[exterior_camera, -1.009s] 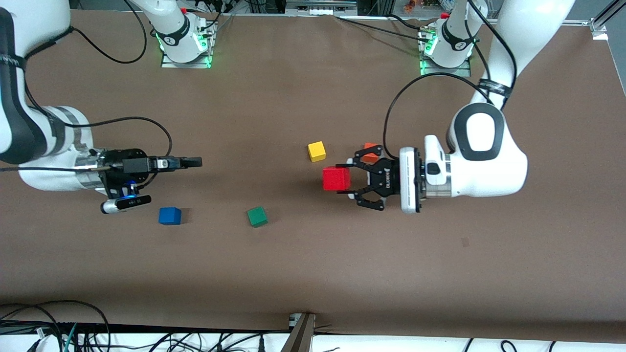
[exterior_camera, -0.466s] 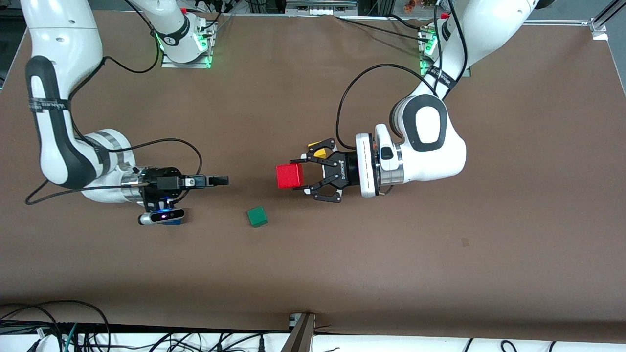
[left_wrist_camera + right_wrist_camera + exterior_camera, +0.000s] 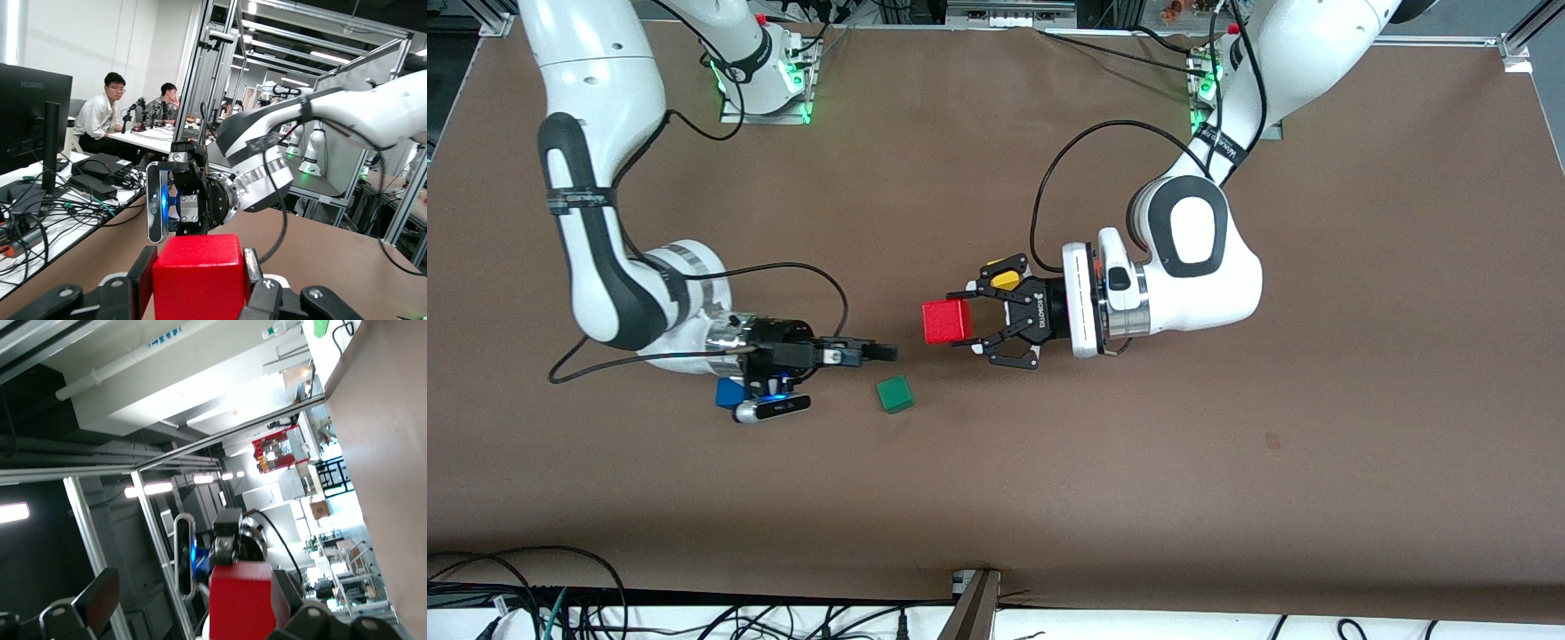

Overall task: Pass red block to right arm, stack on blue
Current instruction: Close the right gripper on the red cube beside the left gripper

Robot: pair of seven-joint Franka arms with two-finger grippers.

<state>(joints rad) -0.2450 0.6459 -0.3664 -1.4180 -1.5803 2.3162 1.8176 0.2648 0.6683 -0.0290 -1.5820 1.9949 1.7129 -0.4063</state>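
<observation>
Left hand [image 3: 971, 321] grasps the red block [image 3: 946, 321] mid-counter, presented for handover; we find the right hand [image 3: 885, 353] released, facing it.

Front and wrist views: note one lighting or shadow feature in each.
Front view: even light, a soft shadow beside the green cube, a darker band along the table edge nearest the camera. Left wrist view: the red block is evenly lit, ceiling strips glare. Right wrist view: tilted, washed-out bright background, dark on one side.
</observation>
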